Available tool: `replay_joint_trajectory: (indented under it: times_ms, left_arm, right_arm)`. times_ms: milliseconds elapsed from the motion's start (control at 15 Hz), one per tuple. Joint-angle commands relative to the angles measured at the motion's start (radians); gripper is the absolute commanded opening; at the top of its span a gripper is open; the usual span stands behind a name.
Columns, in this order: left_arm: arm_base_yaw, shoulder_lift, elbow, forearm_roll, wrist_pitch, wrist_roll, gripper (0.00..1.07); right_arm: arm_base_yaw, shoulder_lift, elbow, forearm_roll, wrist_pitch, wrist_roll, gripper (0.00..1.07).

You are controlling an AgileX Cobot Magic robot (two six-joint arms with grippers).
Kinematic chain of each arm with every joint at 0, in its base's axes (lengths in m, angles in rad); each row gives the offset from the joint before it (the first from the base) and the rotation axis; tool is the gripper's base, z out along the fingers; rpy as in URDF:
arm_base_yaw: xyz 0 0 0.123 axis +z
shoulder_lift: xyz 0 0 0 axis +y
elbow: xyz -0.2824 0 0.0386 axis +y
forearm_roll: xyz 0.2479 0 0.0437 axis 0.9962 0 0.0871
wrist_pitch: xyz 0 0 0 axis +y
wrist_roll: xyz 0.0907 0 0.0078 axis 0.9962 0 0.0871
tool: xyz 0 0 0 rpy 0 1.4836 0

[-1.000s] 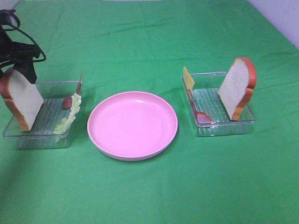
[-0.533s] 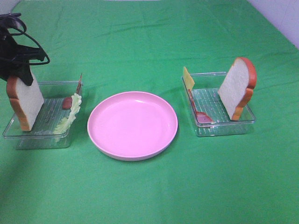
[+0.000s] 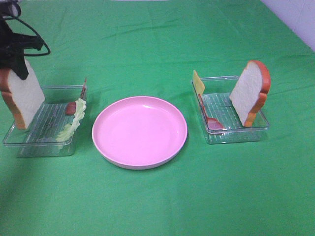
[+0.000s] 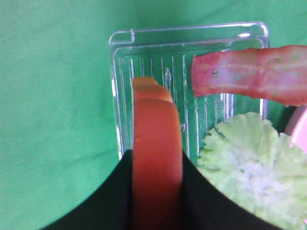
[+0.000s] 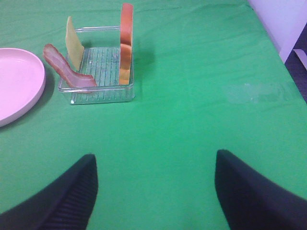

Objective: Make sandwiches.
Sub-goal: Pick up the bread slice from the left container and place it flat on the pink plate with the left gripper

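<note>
Left gripper sits at the far left edge of the high view, over the left tray. Its black fingers are closed in on the left bread slice, one on each flat face, pinching it near the top with the orange crust showing between them. The slice is upright, white face toward the plate, low end at the outer side of the tray; can't tell if it touches the tray floor. The same tray has the lettuce leaning on the wall nearest the plate, and the left bacon strip beside it along that wall. The pink plate is in the middle, between the two trays and apart from both, nothing on it. The right tray holds the right bread slice standing upright at its outer side. The cheese stands at the far corner on the plate side, and the right bacon strip droops down the same wall onto the floor. Right gripper is out of the high view; its wrist view shows the fingers spread wide over bare green cloth, gripping nothing, well back from the right tray.
</note>
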Motion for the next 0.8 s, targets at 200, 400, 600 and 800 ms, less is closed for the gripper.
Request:
replay_joint_trajectory:
  times_ms: [200,400,600,800]
  left_arm:
    - [-0.004,-0.14,-0.106,-0.007,0.079,0.001,0.0]
    - [-0.004,-0.254,-0.136,-0.116,0.08,0.003,0.0]
    - [-0.007,-0.262,-0.135,-0.364,0.089,0.098,0.0]
    - [-0.067,-0.225,-0.134,-0.511,0.081,0.166,0.0]
  right_arm:
    - [-0.004,-0.008,-0.001,-0.004,-0.01,0.005,0.66]
    - [-0.004,-0.008,-0.001,-0.004,-0.01,0.005,0.66]
    - [-0.004,-0.008,-0.001,-0.004,-0.01,0.005,0.66]
    - [-0.004,-0.008,-0.001,-0.004,-0.01,0.005,0.66]
